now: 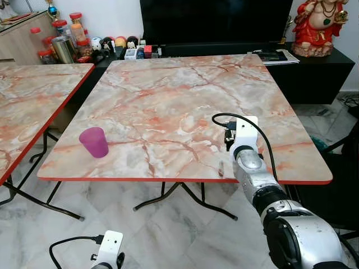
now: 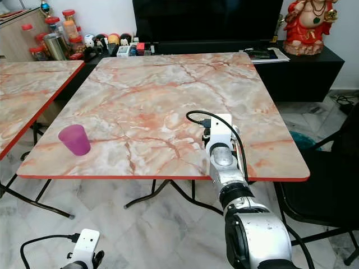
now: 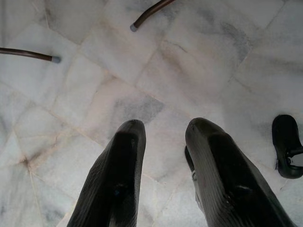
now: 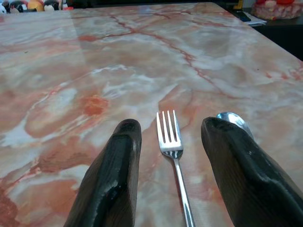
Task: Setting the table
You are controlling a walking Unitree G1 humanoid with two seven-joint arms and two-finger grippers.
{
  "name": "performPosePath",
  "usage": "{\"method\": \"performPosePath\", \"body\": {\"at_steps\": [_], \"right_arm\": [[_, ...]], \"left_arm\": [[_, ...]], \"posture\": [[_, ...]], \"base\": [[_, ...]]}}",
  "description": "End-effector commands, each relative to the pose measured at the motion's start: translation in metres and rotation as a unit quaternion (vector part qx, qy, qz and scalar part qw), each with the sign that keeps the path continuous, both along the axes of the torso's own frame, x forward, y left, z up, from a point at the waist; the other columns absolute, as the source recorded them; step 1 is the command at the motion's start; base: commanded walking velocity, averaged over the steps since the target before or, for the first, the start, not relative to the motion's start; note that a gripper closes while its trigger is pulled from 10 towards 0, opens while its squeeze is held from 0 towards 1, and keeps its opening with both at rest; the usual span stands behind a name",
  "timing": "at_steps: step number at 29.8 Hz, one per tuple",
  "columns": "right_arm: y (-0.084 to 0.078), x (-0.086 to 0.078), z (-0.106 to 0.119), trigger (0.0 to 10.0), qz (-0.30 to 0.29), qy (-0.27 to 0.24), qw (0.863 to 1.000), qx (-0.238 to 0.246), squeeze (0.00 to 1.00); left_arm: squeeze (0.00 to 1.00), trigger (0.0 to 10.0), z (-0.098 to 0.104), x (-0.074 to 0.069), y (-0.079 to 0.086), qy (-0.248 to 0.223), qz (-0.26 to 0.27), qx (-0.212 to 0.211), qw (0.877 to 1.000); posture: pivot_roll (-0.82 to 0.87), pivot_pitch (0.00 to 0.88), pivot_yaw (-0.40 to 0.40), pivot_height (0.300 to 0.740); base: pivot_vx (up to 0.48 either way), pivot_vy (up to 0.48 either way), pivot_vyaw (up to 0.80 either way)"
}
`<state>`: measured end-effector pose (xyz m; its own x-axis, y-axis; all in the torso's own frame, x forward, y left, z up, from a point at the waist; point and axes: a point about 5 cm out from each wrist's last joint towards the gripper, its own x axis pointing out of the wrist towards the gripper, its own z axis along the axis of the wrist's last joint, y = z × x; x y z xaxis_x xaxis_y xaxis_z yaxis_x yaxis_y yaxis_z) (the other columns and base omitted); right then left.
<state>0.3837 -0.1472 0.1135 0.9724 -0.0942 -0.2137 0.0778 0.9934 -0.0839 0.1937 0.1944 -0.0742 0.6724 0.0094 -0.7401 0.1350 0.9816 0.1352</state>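
A silver fork lies flat on the marble table, tines pointing away, between the two fingers of my right gripper. That gripper is open and low over the table, not touching the fork. A silver spoon lies just beyond one finger, mostly hidden by it. My right arm reaches over the table's near right edge. A purple cup stands upright near the front left corner. My left gripper hangs open over the floor, holding nothing.
A second marble table stands to the left with a gap between. A black TV cabinet with a red statue runs along the back, jars and small items at its left. Table legs stand on the white tiled floor below.
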Motion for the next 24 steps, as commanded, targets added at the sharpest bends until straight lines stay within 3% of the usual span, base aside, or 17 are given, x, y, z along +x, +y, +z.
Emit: {"method": "performPosePath", "body": {"at_steps": [1,7,15,24], "right_arm": [[0.003,0.004,0.013,10.0,0.007,-0.043,0.999,0.001,0.00],[0.011,0.001,0.041,10.0,0.043,-0.181,0.982,-0.018,0.00],[0.010,-0.010,0.037,10.0,0.036,-0.214,0.976,-0.010,0.00],[0.015,-0.018,0.029,10.0,0.040,-0.214,0.976,-0.008,0.00]], "left_arm": [[0.00,10.0,-0.001,-0.001,0.001,0.004,0.011,0.003,1.000],[0.00,10.0,0.000,0.001,0.001,0.002,0.017,0.002,1.000],[0.00,10.0,-0.001,-0.001,-0.001,0.004,0.017,0.000,1.000],[0.00,10.0,-0.001,-0.001,-0.003,0.004,0.014,-0.002,1.000]], "posture": [[-0.03,0.000,0.036,0.736],[-0.03,0.000,0.029,0.736],[-0.05,0.000,0.027,0.736],[-0.04,0.000,0.023,0.736]], "base": [[0.292,0.000,0.00],[0.292,0.000,0.00],[0.293,0.000,0.00],[0.304,0.000,0.00]]}}
